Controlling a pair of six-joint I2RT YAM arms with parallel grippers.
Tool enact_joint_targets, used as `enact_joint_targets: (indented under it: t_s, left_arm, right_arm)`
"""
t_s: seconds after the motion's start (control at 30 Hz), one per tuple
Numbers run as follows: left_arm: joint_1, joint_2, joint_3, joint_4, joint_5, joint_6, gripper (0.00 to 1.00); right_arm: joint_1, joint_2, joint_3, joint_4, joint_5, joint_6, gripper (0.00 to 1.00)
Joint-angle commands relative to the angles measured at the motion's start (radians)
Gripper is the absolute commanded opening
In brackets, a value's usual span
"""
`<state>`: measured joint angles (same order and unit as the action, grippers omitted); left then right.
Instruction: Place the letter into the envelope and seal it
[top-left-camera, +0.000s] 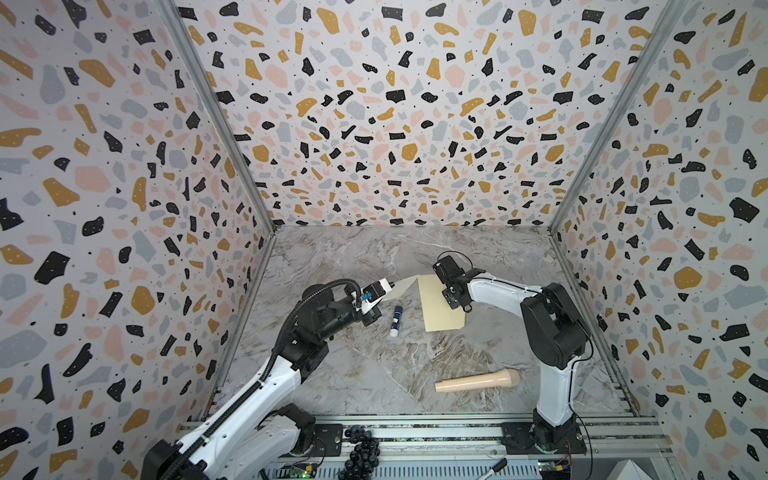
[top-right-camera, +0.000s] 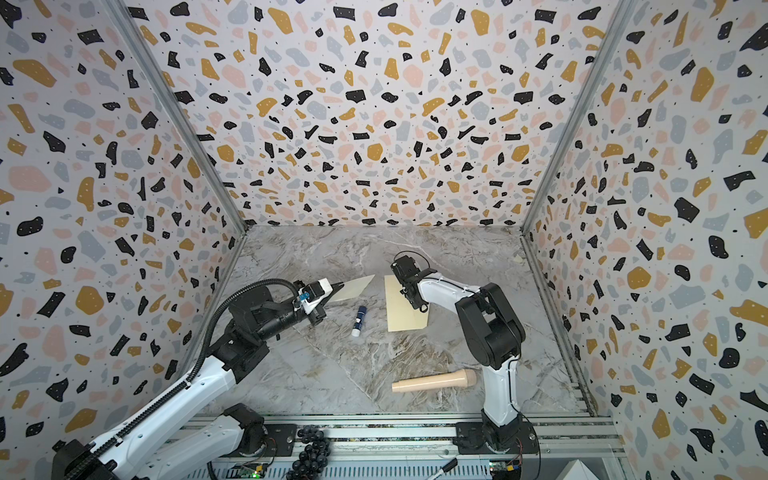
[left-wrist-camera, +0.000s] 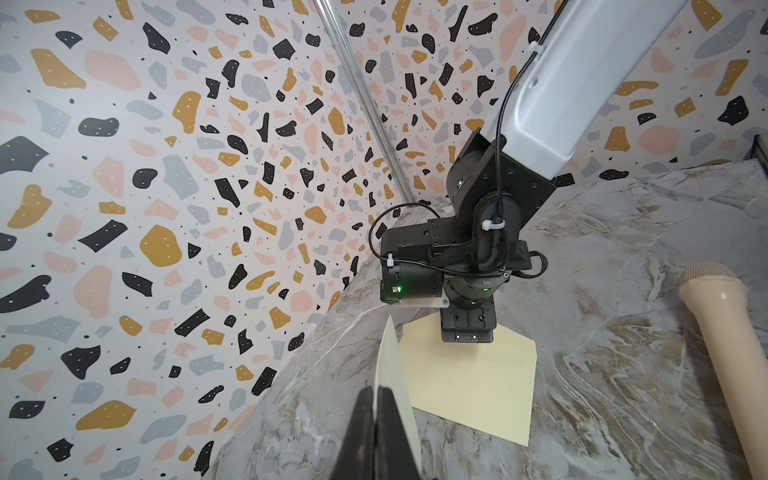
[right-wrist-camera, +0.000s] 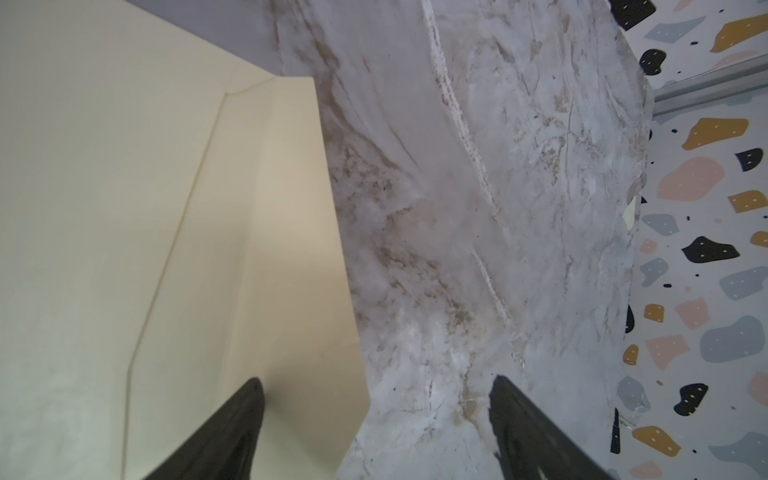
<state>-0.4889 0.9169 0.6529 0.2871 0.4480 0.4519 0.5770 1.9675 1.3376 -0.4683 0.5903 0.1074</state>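
The letter (top-left-camera: 405, 286) is off the surface (top-left-camera: 332, 374), pinched by one edge in the left tool (left-wrist-camera: 376, 390), whose jaws are shut on it. It hangs just beside the envelope (top-left-camera: 440, 305), on the glue stick's (top-left-camera: 396, 321) side, not touching it. It is a thin, light sheet but stiff enough to stand out straight from the grip. A hold near the trailing edge, as now, leaves the leading edge free to enter the pocket, but that edge may buckle if it is pushed against the paper.

The envelope lies flat. The right tool (right-wrist-camera: 377, 379) hovers over its far end with its jaws wide apart and nothing between them. A beige club-shaped object (top-left-camera: 478, 380) lies well apart on the envelope's near side.

Both top views show the letter's broad face, while the left wrist view shows it edge-on. Only the right wrist view shows the flap crease, with one finger (right-wrist-camera: 232, 428) over the opened flap and the other over bare surface.
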Motion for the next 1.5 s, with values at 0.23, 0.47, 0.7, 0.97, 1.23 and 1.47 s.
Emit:
enact_joint_targets:
  t_s: [0.23, 0.47, 0.7, 0.97, 1.23, 1.47]
  left_arm:
    - [0.004, -0.011, -0.009, 0.049, 0.012, -0.006, 0.0]
    - [0.004, -0.013, -0.008, 0.055, 0.014, -0.012, 0.0]
    - [0.004, -0.015, -0.006, 0.117, 0.013, -0.09, 0.0]
    - [0.004, 0.0, 0.024, 0.279, -0.06, -0.432, 0.0]
    - [0.004, 0.043, 0.058, 0.392, -0.23, -0.85, 0.0]
    - [0.004, 0.098, 0.052, 0.503, -0.319, -1.232, 0.0]
  right_arm:
    - [-0.023, 0.016, -0.018, -0.044, -0.047, 0.014, 0.86]
    - [-0.026, 0.037, -0.018, -0.05, -0.087, 0.018, 0.87]
    - [-0.038, -0.009, -0.008, -0.048, -0.159, 0.031, 0.87]
    - [-0.071, -0.244, -0.026, 0.035, -0.328, 0.047, 0.88]
    - [-0.1, -0.521, -0.116, 0.249, -0.654, 0.104, 0.96]
    - [-0.148, -0.796, -0.435, 0.88, -1.028, 0.485, 0.95]
